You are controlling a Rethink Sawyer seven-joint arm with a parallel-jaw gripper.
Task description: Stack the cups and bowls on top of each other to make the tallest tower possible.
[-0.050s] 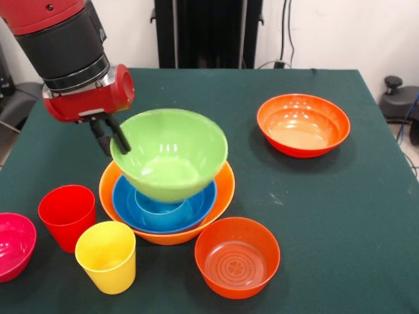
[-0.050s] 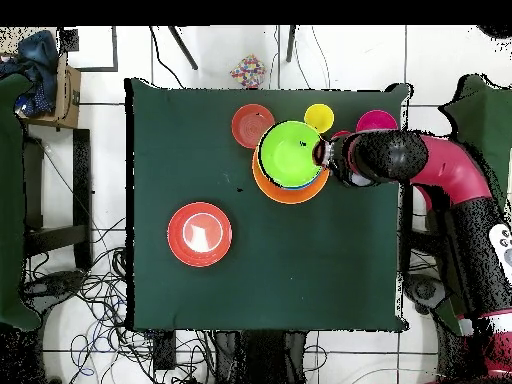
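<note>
Nearest the front camera stand two cups, a yellow cup (image 1: 105, 256) and just behind it a red cup (image 1: 67, 216), close beside each other on the green tablecloth (image 1: 327, 216). Level with them sit two loose bowls: a small magenta-pink bowl (image 1: 13, 245) cut by the left edge, and a red-orange bowl (image 1: 237, 257) to the right, empty and upright. Behind these rises the tower (image 1: 167, 190): the pale orange bowl (image 1: 226, 190) at the bottom, a blue bowl (image 1: 196, 212) nested in it, a light blue piece (image 1: 154, 199) inside that, and on top a lime green bowl (image 1: 171, 154), tilted slightly and riding high above the others. The gripper (image 1: 111, 137) hangs from the red and black arm (image 1: 72, 46) at the green bowl's left rim, its two dark fingers closed on that rim, one seemingly inside and one outside. Farther back, well apart to the right, lies a second red-orange bowl (image 1: 303, 124), wider and shallow. That makes two cups and seven bowl-like pieces in plain sight. From overhead the green bowl covers most of the stack, with the arm reaching in from the right.
</note>
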